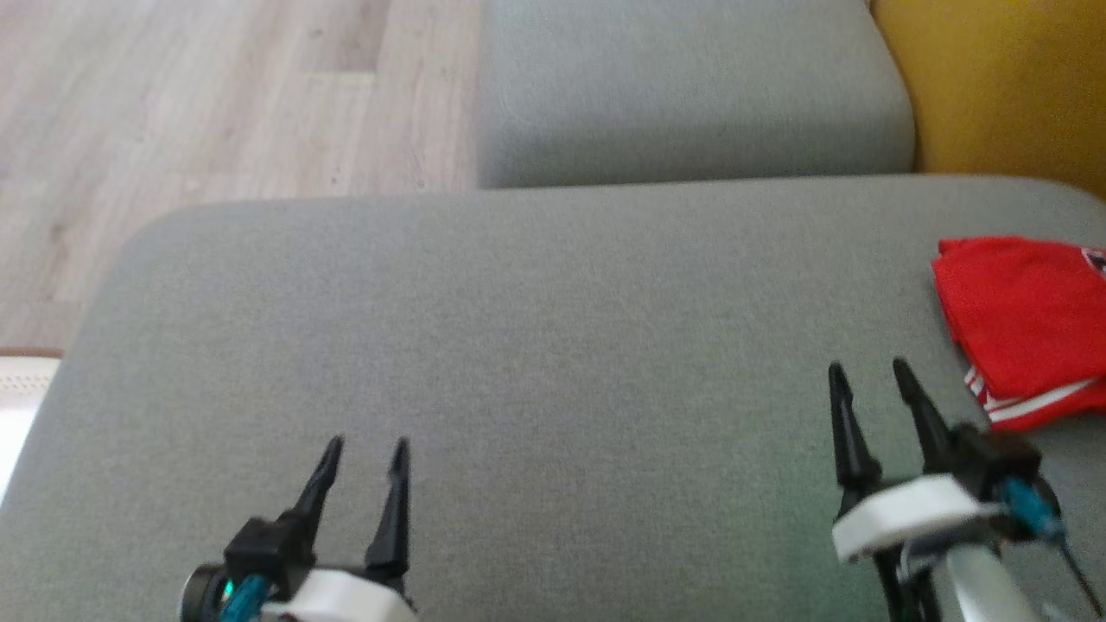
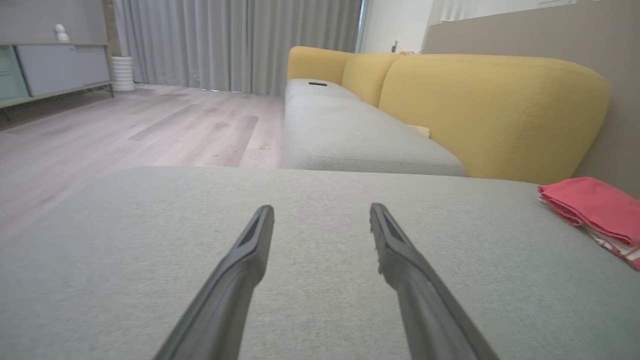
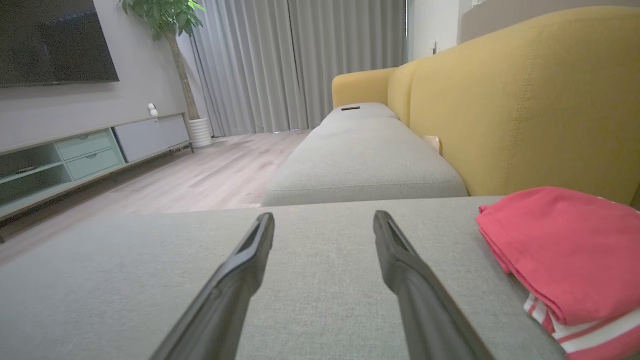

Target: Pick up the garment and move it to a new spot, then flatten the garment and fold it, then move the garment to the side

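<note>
The garment [image 1: 1028, 324] is red with white stripes along one edge and lies folded at the right side of the grey cushion [image 1: 536, 345]. It also shows as a folded red garment [image 3: 565, 255] to the right of my right fingers, and as the garment [image 2: 595, 210] far right in the left wrist view. My right gripper [image 1: 868, 373] stands open just left of it, apart from the cloth, with nothing between its fingers. My left gripper [image 1: 367, 449] is open over bare cushion at the lower left.
A second grey seat cushion [image 1: 691, 86] lies beyond, with the yellow sofa back [image 1: 1002, 86] to the right. Wooden floor [image 1: 207, 95] runs past the cushion's left edge. A TV cabinet [image 3: 85, 155] and curtains [image 3: 295, 65] stand far off.
</note>
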Robot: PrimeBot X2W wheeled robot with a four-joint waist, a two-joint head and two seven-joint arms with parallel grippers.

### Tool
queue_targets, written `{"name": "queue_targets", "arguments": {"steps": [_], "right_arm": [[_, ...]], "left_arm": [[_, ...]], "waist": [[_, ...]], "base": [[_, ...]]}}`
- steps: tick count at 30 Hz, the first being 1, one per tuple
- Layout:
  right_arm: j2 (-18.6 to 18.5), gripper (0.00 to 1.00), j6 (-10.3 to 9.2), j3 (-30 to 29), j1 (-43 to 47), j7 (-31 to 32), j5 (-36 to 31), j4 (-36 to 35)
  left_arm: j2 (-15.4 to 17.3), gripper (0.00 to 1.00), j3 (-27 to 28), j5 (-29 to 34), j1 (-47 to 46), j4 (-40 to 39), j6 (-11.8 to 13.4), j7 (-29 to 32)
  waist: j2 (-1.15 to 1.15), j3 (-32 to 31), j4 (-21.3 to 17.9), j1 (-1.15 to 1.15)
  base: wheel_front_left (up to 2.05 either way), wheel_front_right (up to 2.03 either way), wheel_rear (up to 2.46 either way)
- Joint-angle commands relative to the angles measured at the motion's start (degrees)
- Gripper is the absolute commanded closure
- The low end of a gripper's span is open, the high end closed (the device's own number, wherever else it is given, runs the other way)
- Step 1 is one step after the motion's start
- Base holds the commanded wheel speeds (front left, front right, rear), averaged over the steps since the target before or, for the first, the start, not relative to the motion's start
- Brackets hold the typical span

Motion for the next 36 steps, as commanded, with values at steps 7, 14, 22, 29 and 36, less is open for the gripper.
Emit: {"name": "queue_targets", "arguments": {"steps": [7,14,22,29,36], "right_arm": [[1.1,0.00,0.37,0.8,9.2,-0.6,-1.7,-13.3],[1.5,0.00,0.37,1.5,15.5,-0.6,-4.8,-17.9],[1.5,0.00,0.37,0.7,16.6,-0.6,-5.0,-18.7],[1.9,1.00,0.00,-0.1,18.3,0.0,-3.8,-16.9],[1.8,1.00,0.00,-0.1,17.7,0.6,0.1,-16.2]], "left_arm": [[-0.3,0.00,4.5,1.8,1.9,-3.8,-0.1,-0.7],[-0.3,0.00,6.2,2.7,5.0,-5.7,-1.2,-0.7],[-0.3,0.00,6.9,3.5,5.6,-5.9,-1.5,-0.7],[0.1,1.00,4.9,3.1,7.9,-3.3,-0.8,0.0],[0.2,1.00,5.2,-0.7,7.3,-2.1,-0.9,0.7]], "waist": [[0.00,-3.0,1.3,0.00],[0.00,-3.7,1.5,0.00],[0.00,-4.1,1.5,0.00],[0.00,-4.1,1.2,0.00],[0.00,-3.7,0.9,0.00]], "base": [[0.00,0.00,0.00],[0.00,0.00,0.00],[0.00,0.00,0.00],[0.00,0.00,0.00],[0.00,0.00,0.00]]}}
